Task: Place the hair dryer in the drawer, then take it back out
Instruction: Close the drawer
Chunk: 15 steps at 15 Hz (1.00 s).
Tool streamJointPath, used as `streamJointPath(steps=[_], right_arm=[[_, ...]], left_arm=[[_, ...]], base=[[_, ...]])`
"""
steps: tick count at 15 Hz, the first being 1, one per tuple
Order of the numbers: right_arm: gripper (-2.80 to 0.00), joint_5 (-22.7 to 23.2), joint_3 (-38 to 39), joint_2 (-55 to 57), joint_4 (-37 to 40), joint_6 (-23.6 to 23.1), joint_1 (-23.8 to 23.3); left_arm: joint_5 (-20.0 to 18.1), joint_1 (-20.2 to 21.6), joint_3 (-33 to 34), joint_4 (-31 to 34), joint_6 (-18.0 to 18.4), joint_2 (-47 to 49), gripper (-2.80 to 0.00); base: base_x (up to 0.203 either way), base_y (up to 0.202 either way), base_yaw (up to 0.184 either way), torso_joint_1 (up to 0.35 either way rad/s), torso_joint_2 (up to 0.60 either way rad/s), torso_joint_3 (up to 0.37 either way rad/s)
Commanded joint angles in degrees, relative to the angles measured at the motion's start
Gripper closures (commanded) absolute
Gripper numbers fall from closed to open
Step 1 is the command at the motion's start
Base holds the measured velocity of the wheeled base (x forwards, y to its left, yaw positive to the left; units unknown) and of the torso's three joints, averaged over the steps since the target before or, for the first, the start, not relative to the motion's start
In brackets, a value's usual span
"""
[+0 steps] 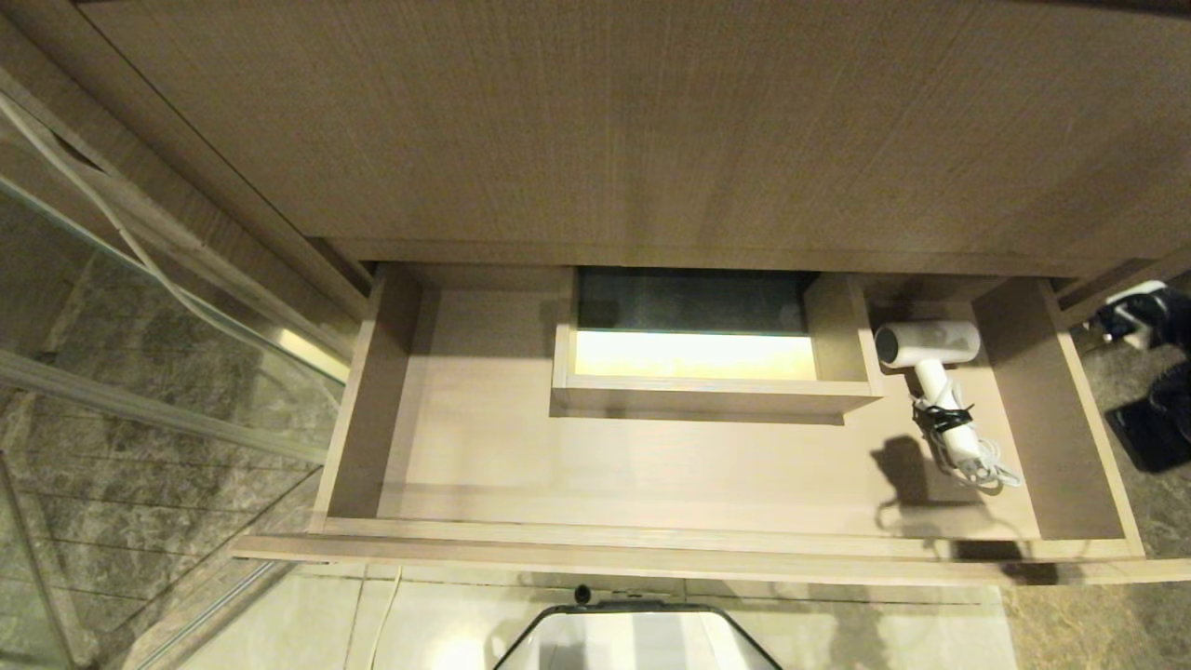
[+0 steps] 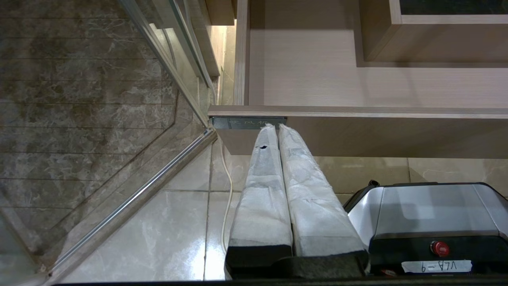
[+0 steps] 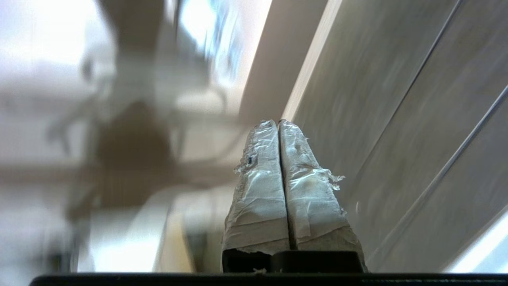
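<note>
The white hair dryer (image 1: 930, 358) lies in the right end of the pulled-out drawer (image 1: 391, 409), barrel toward the back, handle and tied cord (image 1: 968, 447) toward the front. No gripper touches it. My right gripper (image 3: 278, 124) is shut and empty; its view is blurred, with pale drawer wood and a smeared white shape beyond the tips. My left gripper (image 2: 276, 127) is shut and empty, parked low in front of the drawer's front panel (image 2: 357, 131), near its left end. Only my right arm appears in the head view.
A boxed cut-out (image 1: 716, 381) rises in the middle back of the drawer. A glass partition (image 1: 140, 307) and marble floor lie to the left. My base (image 2: 428, 214) sits below the drawer front. My right gripper and arm are above the floor at far right.
</note>
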Motion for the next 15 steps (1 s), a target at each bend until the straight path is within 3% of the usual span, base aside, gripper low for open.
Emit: streamJointPath(steps=[1, 4, 7, 15], right_arm=[[0.0, -0.38, 10.03, -8.88, 4.65, -1.18, -0.86], [0.0, -2.97, 16.22, -10.06, 9.34, -1.21, -1.57], [0.0, -3.31, 19.93, -7.67, 8.37, -1.16, -1.85], [0.0, -3.32, 20.15, -7.49, 8.14, -1.16, -1.9]], left_arm=[[0.02, -0.04, 0.09, 0.0, 0.0, 0.0, 0.0], [0.02, -0.04, 0.09, 0.0, 0.0, 0.0, 0.0], [0.02, -0.04, 0.09, 0.0, 0.0, 0.0, 0.0], [0.02, -0.04, 0.09, 0.0, 0.0, 0.0, 0.0]], base=[[0.0, 0.0, 0.0, 0.0, 0.0, 0.0], [0.0, 0.0, 0.0, 0.0, 0.0, 0.0], [0.0, 0.0, 0.0, 0.0, 0.0, 0.0], [0.0, 0.0, 0.0, 0.0, 0.0, 0.0]])
